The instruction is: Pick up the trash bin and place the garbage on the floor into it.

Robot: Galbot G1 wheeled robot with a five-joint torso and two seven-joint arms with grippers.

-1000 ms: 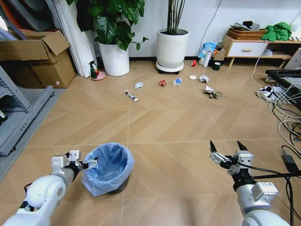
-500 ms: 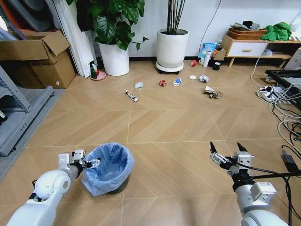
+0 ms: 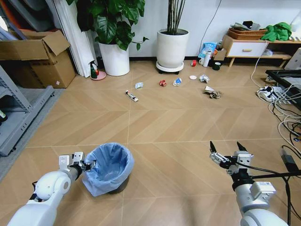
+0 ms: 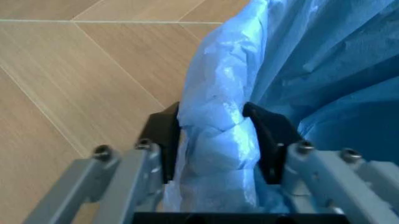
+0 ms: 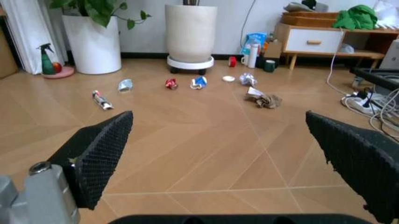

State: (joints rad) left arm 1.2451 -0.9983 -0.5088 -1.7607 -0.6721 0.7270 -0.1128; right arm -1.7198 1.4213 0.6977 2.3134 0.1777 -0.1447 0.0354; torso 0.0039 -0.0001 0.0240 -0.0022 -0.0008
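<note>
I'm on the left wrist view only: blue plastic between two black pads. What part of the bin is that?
Observer: The left pincer sits at the near-left rim of the trash bin; one finger is inside the rim, one outside.
Operator: Is the bin off the floor?
Observer: I can't tell lift; in the head view it stands upright on the wood floor.
Operator: Where's the right arm?
Observer: The right pincer is open, held above bare floor to the bin's right.
Operator: And the garbage?
Observer: Far ahead, near the white planter: a flattened tube, a red wrapper, crumpled paper.
</note>
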